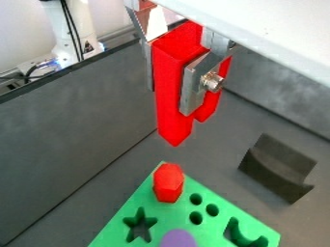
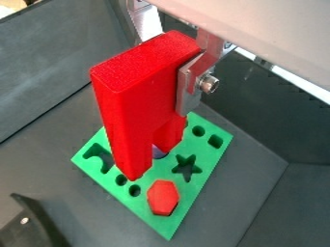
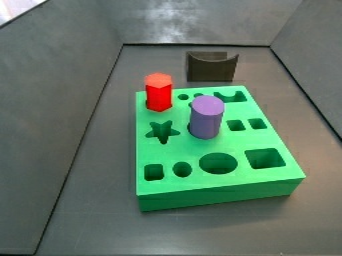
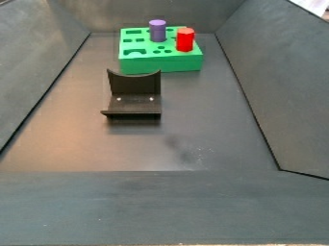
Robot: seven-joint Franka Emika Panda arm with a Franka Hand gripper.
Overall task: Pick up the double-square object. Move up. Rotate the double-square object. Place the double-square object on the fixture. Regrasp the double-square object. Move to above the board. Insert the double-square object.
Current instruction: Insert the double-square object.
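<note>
Grey floor walled by dark panels carries one green board [image 3: 214,170] and one fixture [image 4: 133,94]. On the board we count one red hexagonal peg [image 3: 158,92] and one purple cylinder [image 3: 205,116]. Our end effector [image 1: 194,82] clamps the single double-square object [image 2: 139,106] high above the board.

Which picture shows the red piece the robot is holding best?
A wrist view: the double-square object fills it, clamped in the gripper above the board. Both wrist views show it; neither side view does.
</note>
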